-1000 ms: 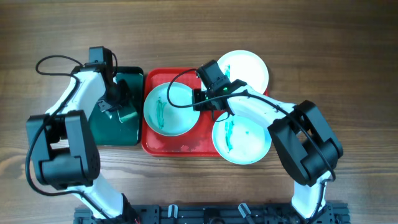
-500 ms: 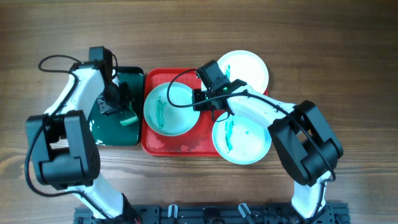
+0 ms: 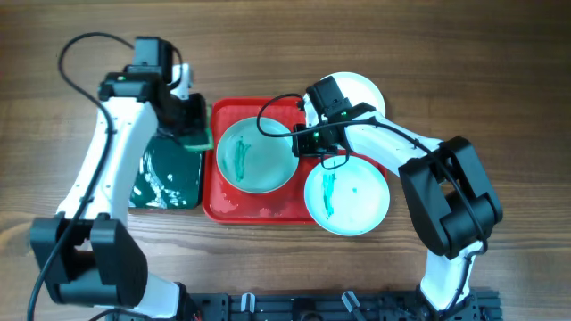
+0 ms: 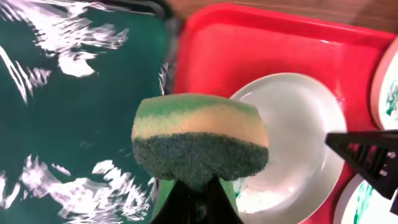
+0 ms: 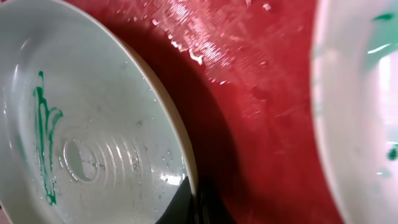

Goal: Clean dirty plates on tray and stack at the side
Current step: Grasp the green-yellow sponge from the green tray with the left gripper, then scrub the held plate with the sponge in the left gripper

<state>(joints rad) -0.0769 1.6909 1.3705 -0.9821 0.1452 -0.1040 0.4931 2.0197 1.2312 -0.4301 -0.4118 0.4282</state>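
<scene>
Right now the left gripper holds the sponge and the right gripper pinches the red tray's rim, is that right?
No: the right gripper pinches a smeared plate by its rim, not the red tray, as the right wrist view shows. The left gripper holds the sponge.

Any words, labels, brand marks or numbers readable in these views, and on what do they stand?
None can be read.
The plates carry only teal smears, no print.
The red tray, green tray and sponge show no label. The white patches on the green tray are glare on the wet surface, not lettering.
</scene>
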